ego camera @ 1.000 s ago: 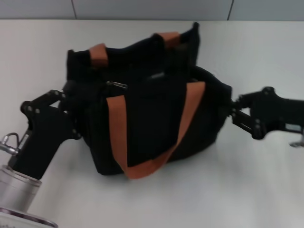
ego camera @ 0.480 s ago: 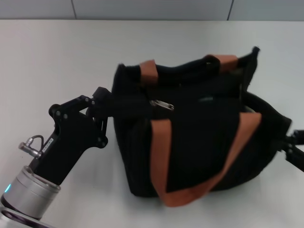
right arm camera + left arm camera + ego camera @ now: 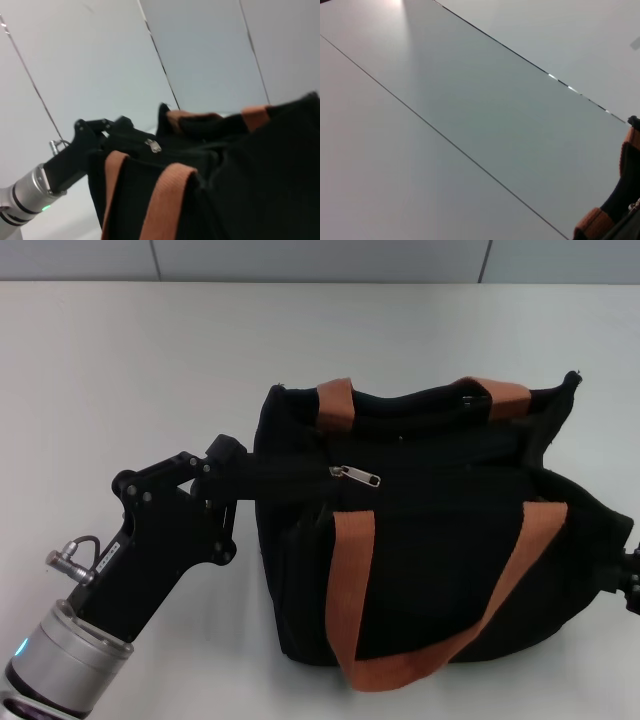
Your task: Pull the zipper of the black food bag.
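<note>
While the white desk (image 3: 120, 360) carries it, the large boxy black fabric food bag (image 3: 430, 540) with orange-brown webbing strap handles (image 3: 352, 570) sits right of centre in the head view. Left gripper (image 3: 240, 472) meets the bag's upper left corner, apparently clamped on a pulled-out fold of black fabric. Right gripper (image 3: 630, 575) shows only at the bag's right edge; cannot tell its opening. Small silver metal zipper pull tab (image 3: 357, 476) lies on the upper face, near that left corner.
</note>
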You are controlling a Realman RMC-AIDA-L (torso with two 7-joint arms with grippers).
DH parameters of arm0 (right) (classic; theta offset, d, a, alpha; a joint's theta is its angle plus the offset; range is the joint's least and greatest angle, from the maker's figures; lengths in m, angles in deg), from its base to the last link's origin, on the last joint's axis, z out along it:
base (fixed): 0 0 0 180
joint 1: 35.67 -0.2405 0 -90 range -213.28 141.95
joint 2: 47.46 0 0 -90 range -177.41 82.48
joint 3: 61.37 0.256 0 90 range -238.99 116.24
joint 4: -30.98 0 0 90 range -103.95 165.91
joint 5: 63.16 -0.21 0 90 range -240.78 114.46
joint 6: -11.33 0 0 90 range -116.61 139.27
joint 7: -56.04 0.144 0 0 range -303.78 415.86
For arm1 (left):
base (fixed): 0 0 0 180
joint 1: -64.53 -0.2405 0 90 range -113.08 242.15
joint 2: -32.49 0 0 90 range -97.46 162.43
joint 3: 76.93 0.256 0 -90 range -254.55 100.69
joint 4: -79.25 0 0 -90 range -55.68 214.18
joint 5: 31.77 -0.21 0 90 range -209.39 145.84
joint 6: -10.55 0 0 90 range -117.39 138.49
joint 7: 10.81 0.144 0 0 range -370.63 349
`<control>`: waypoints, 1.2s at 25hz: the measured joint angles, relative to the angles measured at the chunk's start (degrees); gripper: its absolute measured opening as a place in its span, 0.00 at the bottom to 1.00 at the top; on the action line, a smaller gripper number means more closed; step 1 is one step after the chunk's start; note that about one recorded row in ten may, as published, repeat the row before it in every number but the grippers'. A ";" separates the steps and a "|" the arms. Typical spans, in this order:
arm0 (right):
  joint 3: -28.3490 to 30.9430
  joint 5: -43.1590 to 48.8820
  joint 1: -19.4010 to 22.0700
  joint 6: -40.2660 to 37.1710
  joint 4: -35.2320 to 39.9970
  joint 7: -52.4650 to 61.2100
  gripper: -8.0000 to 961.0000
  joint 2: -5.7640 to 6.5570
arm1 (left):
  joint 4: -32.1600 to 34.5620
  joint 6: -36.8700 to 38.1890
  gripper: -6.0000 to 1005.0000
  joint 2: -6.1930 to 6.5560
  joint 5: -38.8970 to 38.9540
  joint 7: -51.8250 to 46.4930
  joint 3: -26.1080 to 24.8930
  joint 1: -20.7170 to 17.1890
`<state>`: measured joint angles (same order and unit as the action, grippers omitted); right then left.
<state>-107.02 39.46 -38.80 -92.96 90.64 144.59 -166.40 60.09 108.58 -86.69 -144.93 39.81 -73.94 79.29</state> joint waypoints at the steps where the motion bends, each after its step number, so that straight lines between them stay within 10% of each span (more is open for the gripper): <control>1: 0.00 0.00 0.00 0.00 0.00 0.00 0.08 0.00 | 0.00 0.00 0.14 0.00 0.00 0.00 0.00 0.00; 10: 19.28 2.63 -7.59 -13.45 2.94 9.20 0.39 0.97 | -0.03 0.06 0.15 0.00 0.00 0.21 0.10 0.42; 16: 19.67 0.63 -13.79 -15.23 10.49 15.08 0.52 0.32 | -0.10 0.14 0.15 0.00 -0.09 0.23 0.10 0.69; 30: -20.50 13.36 -32.36 3.45 27.59 40.59 0.61 -0.25 | -0.26 -0.20 0.15 0.00 -0.37 0.35 0.18 0.82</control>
<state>-127.53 52.82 -71.16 -89.51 118.23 185.18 -166.66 59.83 108.39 -86.69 -145.30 40.16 -73.76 80.11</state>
